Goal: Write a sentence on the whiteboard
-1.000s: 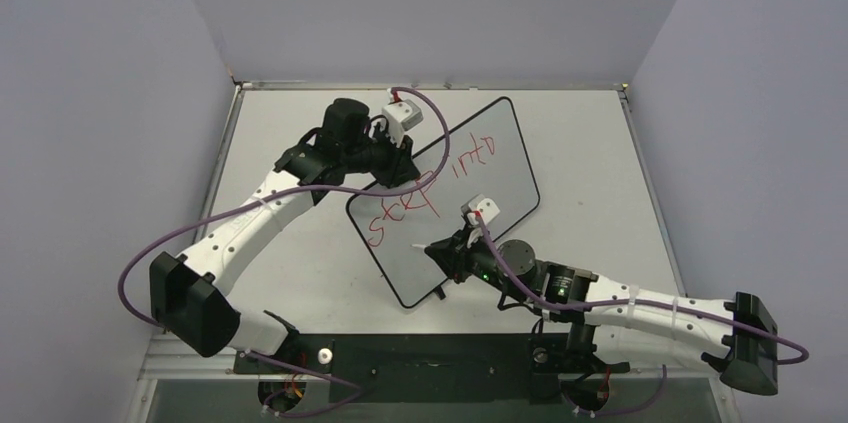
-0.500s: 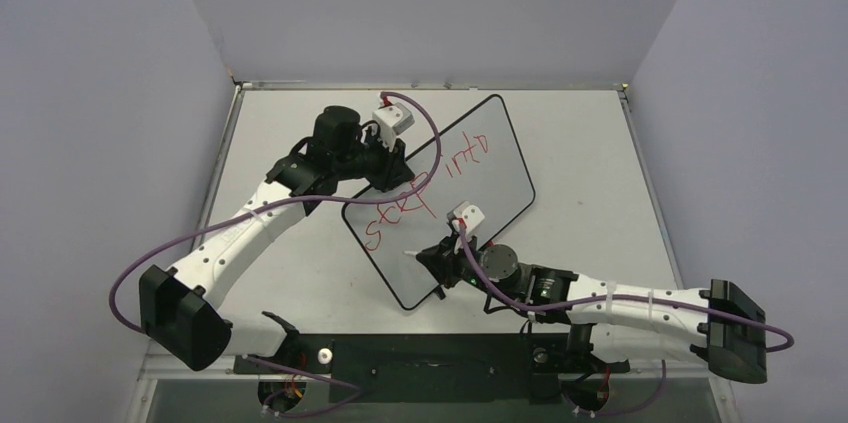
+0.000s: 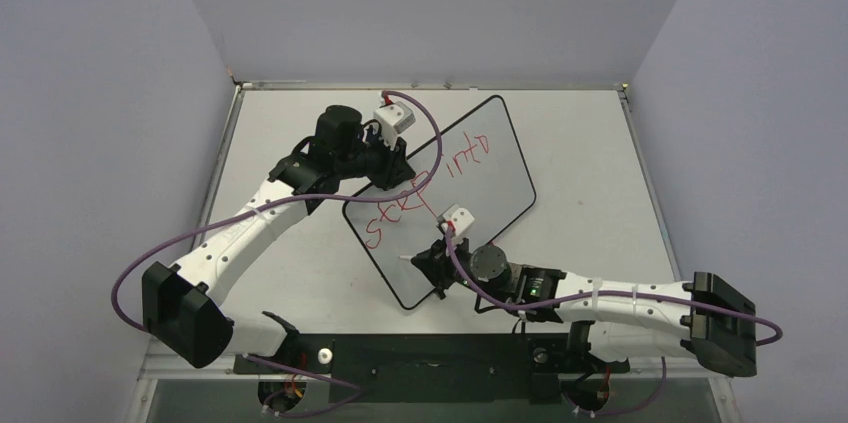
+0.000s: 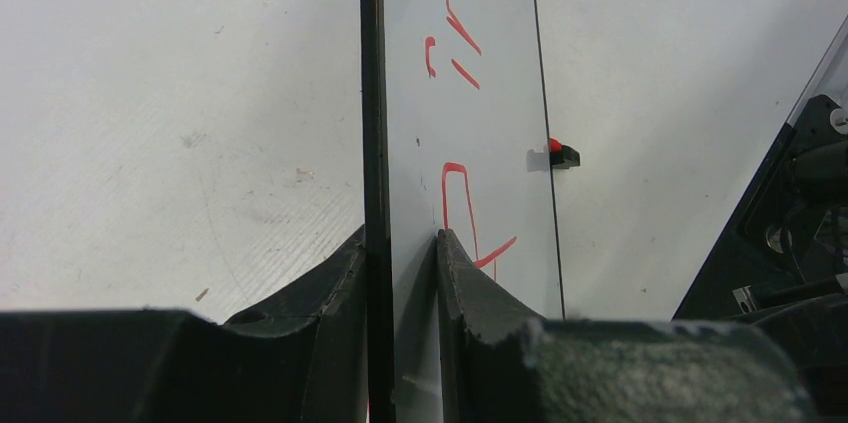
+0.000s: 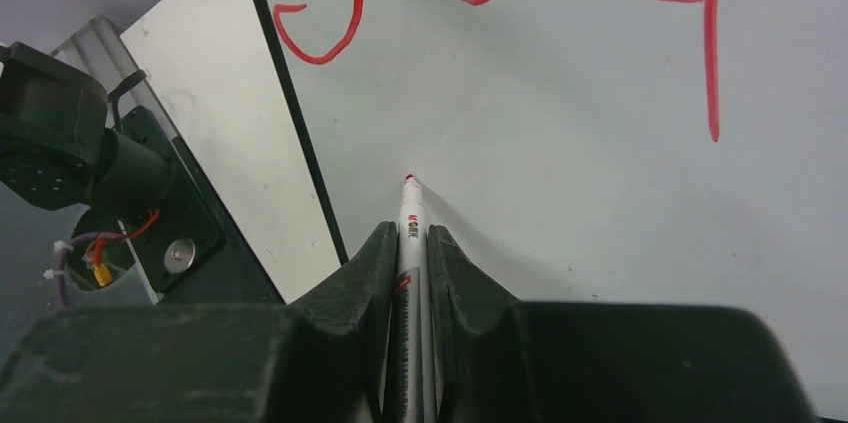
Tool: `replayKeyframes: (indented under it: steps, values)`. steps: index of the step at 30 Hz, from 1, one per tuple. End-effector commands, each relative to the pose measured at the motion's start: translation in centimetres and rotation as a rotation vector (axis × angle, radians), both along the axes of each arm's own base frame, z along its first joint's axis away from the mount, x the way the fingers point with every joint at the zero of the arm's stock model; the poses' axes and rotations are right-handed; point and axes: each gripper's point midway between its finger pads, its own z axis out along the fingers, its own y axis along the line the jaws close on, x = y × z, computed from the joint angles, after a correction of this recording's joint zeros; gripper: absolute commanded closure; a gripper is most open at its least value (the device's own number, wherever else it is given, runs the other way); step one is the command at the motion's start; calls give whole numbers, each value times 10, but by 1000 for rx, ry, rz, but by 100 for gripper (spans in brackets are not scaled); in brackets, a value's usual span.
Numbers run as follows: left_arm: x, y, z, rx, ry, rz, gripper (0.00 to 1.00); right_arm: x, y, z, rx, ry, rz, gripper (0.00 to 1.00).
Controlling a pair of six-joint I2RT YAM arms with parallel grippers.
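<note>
sentence (image 3: 400, 213): red marker lettering, uneven strokes. it reads "step" then "into", running on a slant along the whiteboard (image 3: 500, 183).

whiteboard: thin black frame, rounded corners. it sits skewed near the middle of the pale grey worktop (image 3: 600, 163), one short end toward my bases, the other toward the far wall. a small black foot (image 4: 565, 156) with a spot of red on it sits on the long edge opposite my left grip.

left tool (image 4: 400, 243): clenched on the whiteboard's long edge, at the "step" end. one finger is on the written face, the other behind the frame, and both touch. from the left wrist the board shows edge-on.

right tool (image 5: 408, 235): clamped around a marker (image 5: 409, 213), which has a pale barrel and a red tip poking out past the fingers. the tip is over bare white near the "s" of "step", close to the board's framed edge. it is at the surface or just off it; i cannot tell which.

a purple cable (image 3: 150, 263) loops off the left arm, and another runs along the right arm.
</note>
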Motion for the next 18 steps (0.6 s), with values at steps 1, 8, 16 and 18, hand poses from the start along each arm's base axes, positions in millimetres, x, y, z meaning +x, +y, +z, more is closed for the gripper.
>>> replayKeyframes:
  steps: [1, 8, 16, 18]
  values:
    - [21, -5, 27, -24, -160, 4, 100, 2, 12, 7, 23, -26, 16, 100]
    - [21, -3, 27, -21, -164, 12, 100, -1, 23, -1, 18, -2, 44, 100]
    - [22, -3, 23, -11, -158, 14, 100, -6, 19, -21, -11, 33, 46, 100]
    - [23, -3, 23, -11, -160, 13, 100, -6, 15, -27, -22, 39, 37, 100]
